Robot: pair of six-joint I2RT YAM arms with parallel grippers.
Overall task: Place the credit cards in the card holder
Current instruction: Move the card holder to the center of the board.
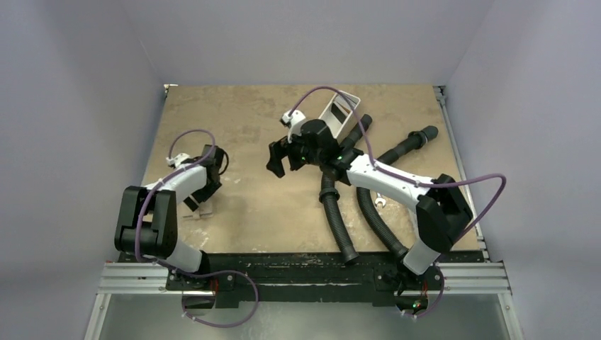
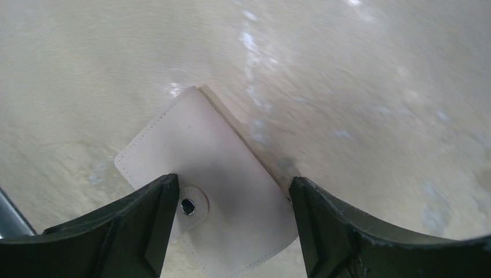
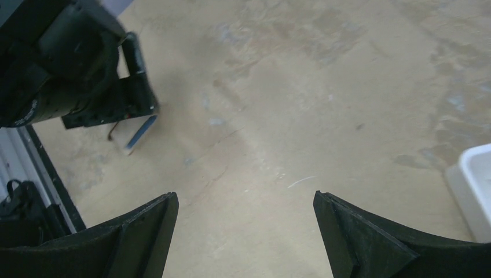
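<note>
Your card holder [image 2: 214, 145] lies closed on the surface [image 2: 376, 87], its snap tab fastened and facing up, at the near left of the top view [image 1: 198, 211]. The left gripper [image 2: 234, 188] straddles it with its fingers apart: one fingertip [image 2: 165, 194] sits right at the snap and the other [image 2: 301, 194] at the holder's opposite edge. Whether either pad presses on the leather you cannot tell.

Under the left gripper, the right wrist view shows a thin blue sliver [image 3: 140, 132]. It is too small to tell whether it is one of your cards or the holder's edge.

Well away from the holder, toward the middle of the surface, the right gripper [image 3: 246, 200] hangs spread wide over bare surface, holding nothing. Farther from the holder still stands a white tray [image 1: 332, 108], and black corrugated hoses [image 1: 334, 212] sprawl under the right arm.
</note>
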